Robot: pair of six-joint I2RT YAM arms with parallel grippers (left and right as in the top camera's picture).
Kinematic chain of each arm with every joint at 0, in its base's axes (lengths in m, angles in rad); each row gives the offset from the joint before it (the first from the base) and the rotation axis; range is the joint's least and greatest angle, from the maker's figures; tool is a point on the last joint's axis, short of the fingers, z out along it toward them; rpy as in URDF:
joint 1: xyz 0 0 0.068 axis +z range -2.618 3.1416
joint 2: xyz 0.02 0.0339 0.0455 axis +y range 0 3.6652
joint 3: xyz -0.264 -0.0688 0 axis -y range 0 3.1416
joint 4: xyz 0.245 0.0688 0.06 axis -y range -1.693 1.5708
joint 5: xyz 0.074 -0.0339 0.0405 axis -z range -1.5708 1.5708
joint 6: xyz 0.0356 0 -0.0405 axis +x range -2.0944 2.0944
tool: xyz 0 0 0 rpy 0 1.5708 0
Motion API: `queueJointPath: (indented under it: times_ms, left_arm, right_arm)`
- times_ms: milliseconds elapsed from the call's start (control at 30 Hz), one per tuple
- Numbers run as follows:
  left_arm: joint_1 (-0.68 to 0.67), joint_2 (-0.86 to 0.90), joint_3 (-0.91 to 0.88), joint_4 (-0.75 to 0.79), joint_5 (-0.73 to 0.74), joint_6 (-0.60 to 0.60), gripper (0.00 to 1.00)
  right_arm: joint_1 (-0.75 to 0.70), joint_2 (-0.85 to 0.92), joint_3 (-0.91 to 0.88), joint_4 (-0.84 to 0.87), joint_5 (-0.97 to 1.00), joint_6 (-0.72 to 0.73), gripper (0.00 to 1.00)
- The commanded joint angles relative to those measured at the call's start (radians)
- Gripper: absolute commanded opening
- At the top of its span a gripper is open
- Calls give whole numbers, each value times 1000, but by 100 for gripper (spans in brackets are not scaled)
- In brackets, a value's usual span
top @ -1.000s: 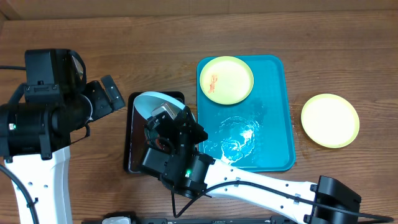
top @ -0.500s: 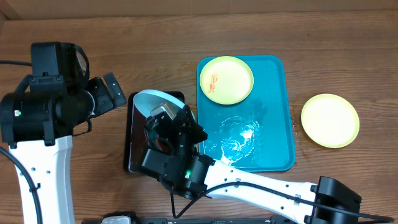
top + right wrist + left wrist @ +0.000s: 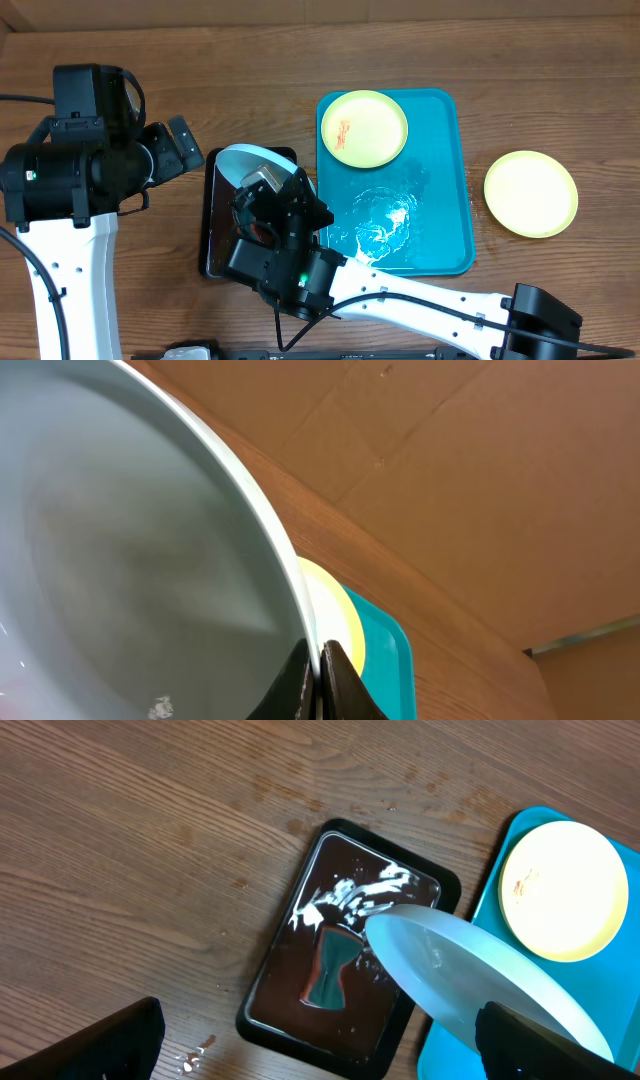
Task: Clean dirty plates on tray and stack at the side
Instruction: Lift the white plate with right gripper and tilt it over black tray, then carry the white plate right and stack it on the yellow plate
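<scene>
My right gripper [image 3: 320, 660] is shut on the rim of the light blue plate [image 3: 130, 560] and holds it tilted over the black tray. From overhead this plate [image 3: 245, 160] shows just past the right gripper [image 3: 265, 185]. On the far end of the turquoise tray [image 3: 445, 180] lies a yellow-green plate [image 3: 364, 128] with an orange-red smear. Another yellow-green plate [image 3: 530, 193] rests on the table to the right of the tray. My left gripper [image 3: 180, 150] is open and holds nothing, hanging left of the black tray; its view looks down on the blue plate [image 3: 470, 970].
A black tray [image 3: 270, 990] of dark liquid with white foam sits left of the turquoise tray [image 3: 500, 850]. Water is pooled on the turquoise tray's near half [image 3: 385, 220]. A few droplets [image 3: 200, 1045] lie on the wood. A cardboard wall [image 3: 480, 490] stands behind the table.
The left arm has shifted a little to the right and away from me. The right arm and the blue plate have not moved.
</scene>
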Motion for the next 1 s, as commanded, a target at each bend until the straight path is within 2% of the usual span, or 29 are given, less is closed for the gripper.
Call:
queueJointPath:
  times_ms: [0,133,333,533,667,800,967]
  left_arm:
    - [4,5,18,1,-3,16,100]
    - [4,5,18,1,5,11,100]
    - [1,-1,18,-36,96,12,100]
    - [-48,-60,18,-85,-86,-25,100]
    - [-103,-143,18,-107,-186,-42,100]
    - [-114,-227,18,-107,-191,-42,100]
    - [-114,-259,18,-107,-191,-42,100]
  right_arm:
    - [9,-43,22,8,24,0,4]
    - [9,-43,22,8,24,0,4]
    - [9,-43,22,8,20,0,4]
    - [-1,-43,22,8,-77,59,4]
    - [-60,-50,22,8,-316,166,4]
    - [-201,-111,25,7,-566,259,4]
    - [-467,-225,72,-54,-992,308,4]
